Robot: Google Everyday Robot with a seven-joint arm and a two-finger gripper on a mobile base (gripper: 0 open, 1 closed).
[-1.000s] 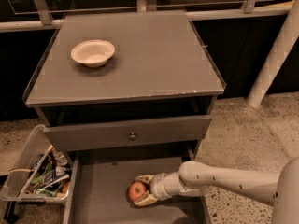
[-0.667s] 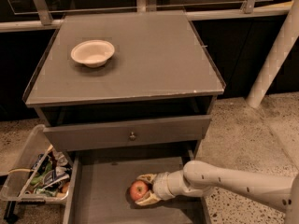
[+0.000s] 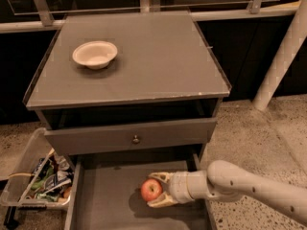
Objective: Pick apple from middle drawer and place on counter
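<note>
Hand: in the near right part of the open middle drawer, pointing left. Its two pale fingers sit narrow, one on the far side and one on the near side of the apple, closed against it.

Apple: red with a yellowish patch, inside the middle drawer, right of centre, held between the fingers. It is lifted off the drawer floor; a shadow lies under it.

Arm: cream, tubular, entering from the near right corner and crossing over the drawer's right wall.

Middle drawer: pulled out toward the near side, with a flat grey floor and low side walls.

Drawer front: grey, shut, directly above the open drawer, with a small round metal knob at its centre.

Counter: flat grey-brown cabinet top with a thin pale edge.

White bowl: upright on the counter's far left part, well apart from the apple.

Clear plastic bin: on the floor, left of the cabinet, just beside the open drawer, holding assorted packets.

Terrazzo floor: speckled, right of the cabinet.

White pole: slanted, far right.
</note>
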